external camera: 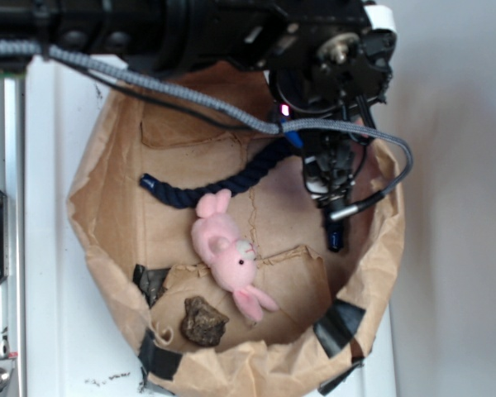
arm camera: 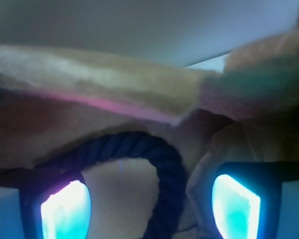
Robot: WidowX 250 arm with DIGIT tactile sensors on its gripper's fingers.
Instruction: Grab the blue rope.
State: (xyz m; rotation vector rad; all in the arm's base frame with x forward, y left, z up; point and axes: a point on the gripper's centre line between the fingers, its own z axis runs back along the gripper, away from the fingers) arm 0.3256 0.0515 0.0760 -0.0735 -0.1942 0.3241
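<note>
The blue rope (external camera: 223,186) is a thick dark navy twisted rope curving across the back of a brown paper bag (external camera: 107,157), from a bound end at the left to a dark navy end under the arm. My gripper (external camera: 331,194) hangs over the rope's right end, near the bag's right wall. In the wrist view the rope (arm camera: 167,169) arcs between my two glowing fingertips (arm camera: 65,211), which stand wide apart, one on each side of it. The gripper (arm camera: 149,214) is open and holds nothing.
A pink plush bunny (external camera: 227,252) lies in the middle of the bag, just in front of the rope. A dark brown lump (external camera: 203,321) lies near the front rim. The grey braided cable (external camera: 190,95) crosses above the bag. The bag's crumpled wall (arm camera: 114,84) rises close ahead.
</note>
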